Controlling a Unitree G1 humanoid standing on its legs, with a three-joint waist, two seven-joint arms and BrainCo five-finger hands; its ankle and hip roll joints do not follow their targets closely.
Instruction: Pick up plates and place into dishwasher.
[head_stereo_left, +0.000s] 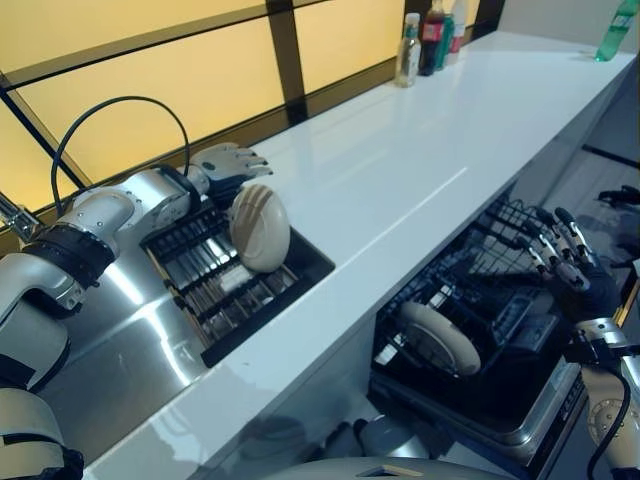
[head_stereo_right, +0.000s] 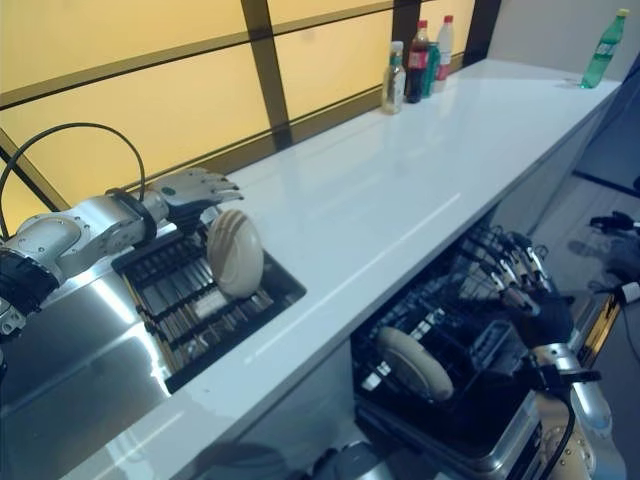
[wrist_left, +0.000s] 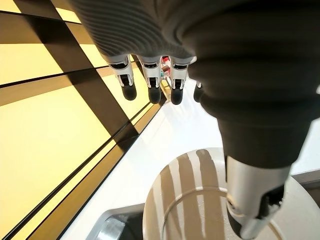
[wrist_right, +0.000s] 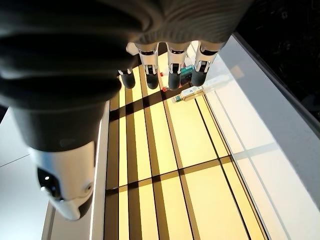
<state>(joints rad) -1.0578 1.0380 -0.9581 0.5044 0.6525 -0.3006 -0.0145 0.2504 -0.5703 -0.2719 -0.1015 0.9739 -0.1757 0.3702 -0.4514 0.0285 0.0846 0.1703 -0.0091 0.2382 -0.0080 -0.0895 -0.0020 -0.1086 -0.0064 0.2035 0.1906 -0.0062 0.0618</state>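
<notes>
1. One beige plate (head_stereo_left: 260, 228) is seen standing on edge in the black drying rack (head_stereo_left: 205, 290) in the sink, not yet grasped; the left hand (head_stereo_left: 228, 160) is held just behind it, fingers extended and released.
2. A second beige plate (head_stereo_left: 440, 338) is already set in the open dishwasher rack (head_stereo_left: 470, 300), so roughly half seems done.
3. The right hand (head_stereo_left: 560, 250) is held over the dishwasher, fingers relaxed, holding nothing.
4. Labels on the far bottles (head_stereo_right: 415, 62) are too small to be read.

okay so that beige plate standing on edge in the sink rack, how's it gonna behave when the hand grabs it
The plate looks rigid, so it probably won't flex. Standing on edge in the rack, it may tip or roll if nudged. Its smooth glazed surface could slip between the left hand's fingers.
</notes>
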